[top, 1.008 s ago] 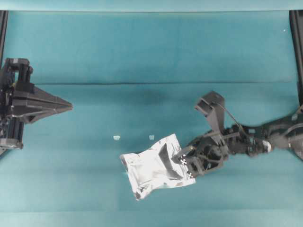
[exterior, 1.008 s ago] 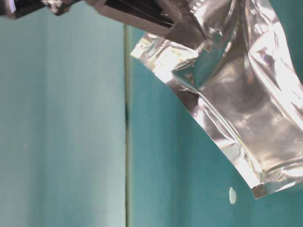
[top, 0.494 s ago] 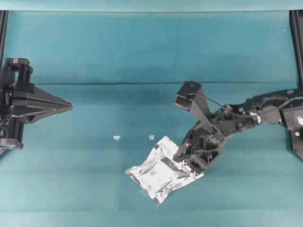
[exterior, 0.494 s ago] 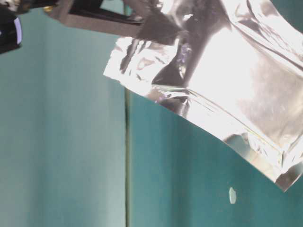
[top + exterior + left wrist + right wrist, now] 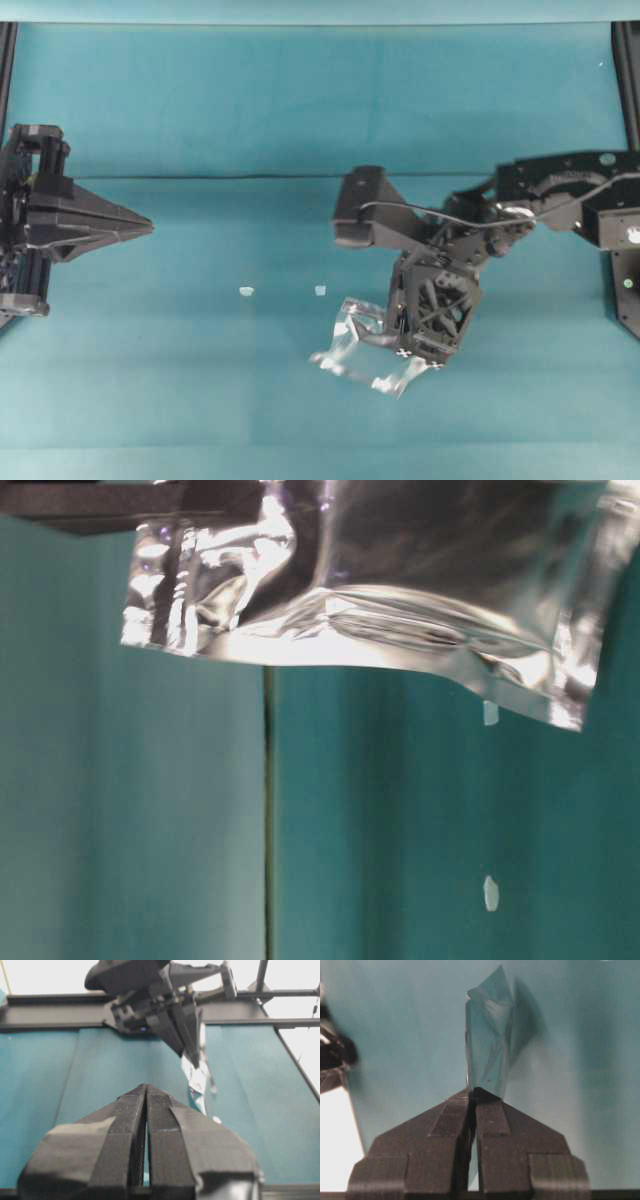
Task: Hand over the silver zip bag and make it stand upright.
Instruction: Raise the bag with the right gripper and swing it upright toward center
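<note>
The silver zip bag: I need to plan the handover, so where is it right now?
The silver zip bag hangs pinched in the right gripper, right of centre in the overhead view, just right of two white specks.

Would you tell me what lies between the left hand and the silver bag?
Overhead: two white specks on bare cloth, between left hand and silver bag.

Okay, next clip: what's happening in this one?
The right hand is shut on the silver zip bag, pinching one edge and holding it clear of the teal table, as the table-level view shows. The left hand is shut, empty and parked at its own side, so no handover has happened yet. Two white specks lie on the table.
</note>
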